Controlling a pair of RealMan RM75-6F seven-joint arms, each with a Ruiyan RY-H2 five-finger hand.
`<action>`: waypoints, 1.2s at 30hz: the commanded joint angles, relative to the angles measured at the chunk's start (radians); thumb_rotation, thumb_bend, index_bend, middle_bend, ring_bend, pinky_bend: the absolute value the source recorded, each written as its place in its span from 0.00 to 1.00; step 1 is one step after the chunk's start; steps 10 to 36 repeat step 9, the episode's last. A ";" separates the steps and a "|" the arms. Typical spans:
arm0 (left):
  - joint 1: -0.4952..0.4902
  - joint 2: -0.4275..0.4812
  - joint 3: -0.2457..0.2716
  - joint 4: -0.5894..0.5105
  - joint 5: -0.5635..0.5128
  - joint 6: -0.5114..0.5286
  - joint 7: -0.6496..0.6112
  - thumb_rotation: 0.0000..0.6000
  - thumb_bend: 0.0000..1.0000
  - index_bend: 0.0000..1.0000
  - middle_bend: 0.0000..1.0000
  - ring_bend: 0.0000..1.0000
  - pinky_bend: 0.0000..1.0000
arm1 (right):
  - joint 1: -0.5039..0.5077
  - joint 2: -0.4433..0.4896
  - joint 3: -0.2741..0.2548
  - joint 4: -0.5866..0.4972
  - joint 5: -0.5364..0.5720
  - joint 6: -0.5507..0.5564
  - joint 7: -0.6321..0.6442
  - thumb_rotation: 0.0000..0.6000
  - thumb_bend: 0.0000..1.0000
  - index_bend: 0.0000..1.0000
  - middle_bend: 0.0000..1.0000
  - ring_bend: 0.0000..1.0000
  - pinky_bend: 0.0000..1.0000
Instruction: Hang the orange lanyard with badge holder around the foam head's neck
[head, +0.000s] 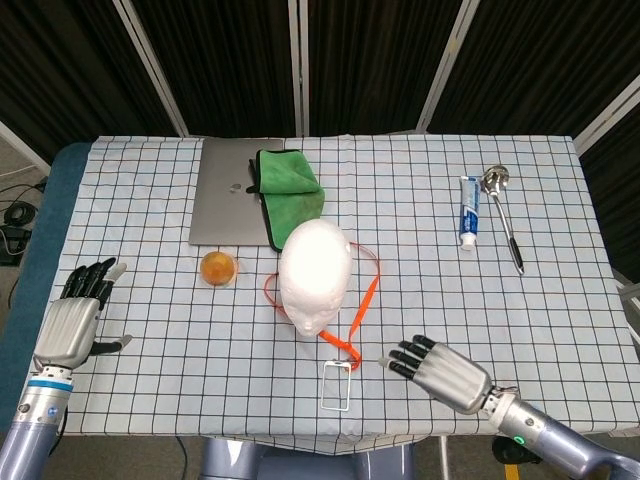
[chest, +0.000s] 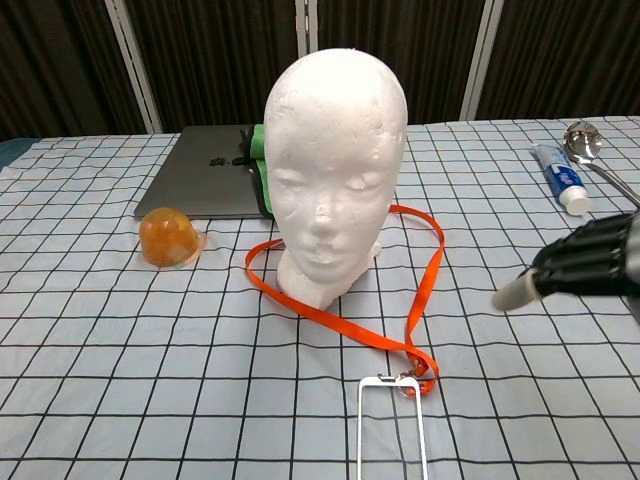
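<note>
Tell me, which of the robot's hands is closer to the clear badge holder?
The right hand. It hovers open just beside the badge holder, not touching it. The left hand is far off at the table's opposite edge, beyond the foam head.

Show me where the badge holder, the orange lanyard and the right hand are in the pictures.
badge holder (head: 336, 386): head view, middle of the clear sleeve.
orange lanyard (chest: 425, 285): chest view, strap on the cloth beside the foam head.
right hand (head: 445, 372): head view, back of the hand.
</note>
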 joint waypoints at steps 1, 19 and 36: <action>0.015 0.001 0.010 0.002 0.034 0.025 -0.011 1.00 0.00 0.00 0.00 0.00 0.00 | -0.142 0.042 0.016 0.111 0.028 0.213 0.047 1.00 0.99 0.19 0.19 0.13 0.16; 0.052 -0.017 0.034 0.081 0.142 0.085 -0.103 1.00 0.00 0.00 0.00 0.00 0.00 | -0.345 -0.028 0.116 0.165 0.259 0.418 0.130 1.00 0.13 0.07 0.00 0.00 0.00; 0.052 -0.017 0.034 0.081 0.142 0.085 -0.103 1.00 0.00 0.00 0.00 0.00 0.00 | -0.345 -0.028 0.116 0.165 0.259 0.418 0.130 1.00 0.13 0.07 0.00 0.00 0.00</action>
